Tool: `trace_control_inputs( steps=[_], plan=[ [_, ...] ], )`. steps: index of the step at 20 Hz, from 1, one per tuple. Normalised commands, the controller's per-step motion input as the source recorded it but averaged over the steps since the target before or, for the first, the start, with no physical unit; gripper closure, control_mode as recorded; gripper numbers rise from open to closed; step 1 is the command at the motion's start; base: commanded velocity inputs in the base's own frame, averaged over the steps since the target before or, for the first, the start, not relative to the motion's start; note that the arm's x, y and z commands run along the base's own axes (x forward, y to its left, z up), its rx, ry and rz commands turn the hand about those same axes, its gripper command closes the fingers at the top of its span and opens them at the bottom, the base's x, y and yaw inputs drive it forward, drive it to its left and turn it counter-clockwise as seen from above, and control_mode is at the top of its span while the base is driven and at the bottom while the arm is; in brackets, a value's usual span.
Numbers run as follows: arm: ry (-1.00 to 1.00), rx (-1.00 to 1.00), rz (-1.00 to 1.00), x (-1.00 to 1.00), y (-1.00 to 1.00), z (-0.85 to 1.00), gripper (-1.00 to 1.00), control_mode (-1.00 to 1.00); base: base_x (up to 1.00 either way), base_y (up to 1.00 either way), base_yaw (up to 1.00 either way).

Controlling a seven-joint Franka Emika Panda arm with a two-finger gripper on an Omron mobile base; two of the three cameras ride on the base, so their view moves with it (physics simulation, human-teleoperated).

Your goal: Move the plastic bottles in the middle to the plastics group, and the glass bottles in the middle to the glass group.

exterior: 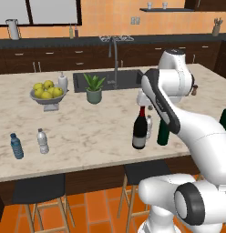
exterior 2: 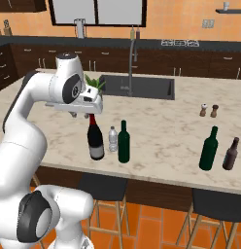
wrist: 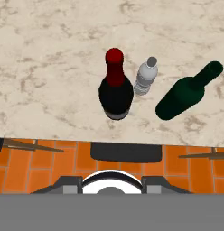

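Gripper point(exterior 2: 86, 114) fingers wide apart, nothing between them, hanging just above the red foil top of the wine bottle point(exterior 2: 95, 138) (no contact visible, tips hard to make out under the white hand). From the hand camera the view looks straight down on the wine bottle point(wrist: 115, 88), off-centre to the upper part of the picture.

Middle cluster near the front edge of the marble counter point(exterior: 87, 123): wine bottle point(exterior: 140, 129) upright; small clear water bottle point(exterior 2: 112, 139) upright just beside it, white cap, about half its height; slimmer dark green bottle point(exterior 2: 124, 142) upright on the other side of the water bottle. In the hand view the water bottle point(wrist: 145, 76) sits between the wine bottle and the green bottle point(wrist: 186, 92), all close, not clearly touching.

Plastics group, far left of the counter in the left base view: blue bottle point(exterior: 16, 146) and clear bottle point(exterior: 42, 140), both upright, near each other.

Glass group, right end in the right base view: tall green bottle point(exterior 2: 208, 149) upright, a brown bottle point(exterior 2: 231, 153) just beside it. Salt and pepper shakers point(exterior 2: 209, 110) further back.

Behind: fruit bowl point(exterior: 48, 93), potted plant point(exterior: 94, 88), sink point(exterior: 108, 79).
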Motion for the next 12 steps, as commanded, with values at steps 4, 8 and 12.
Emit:
trace_control_inputs(
  steps=[4,8,12],
  plan=[
    [0.00,0.00,0.00,0.00,0.00,-0.05,-1.00,-1.00,0.00,0.00,0.00],
    [-0.04,-0.04,-0.01,0.00,0.23,-0.08,-1.00,-1.00,0.00,0.00,0.00],
    [-0.12,0.00,0.00,0.00,0.00,0.00,-1.00,-1.00,0.00,0.00,0.00]
  ],
)
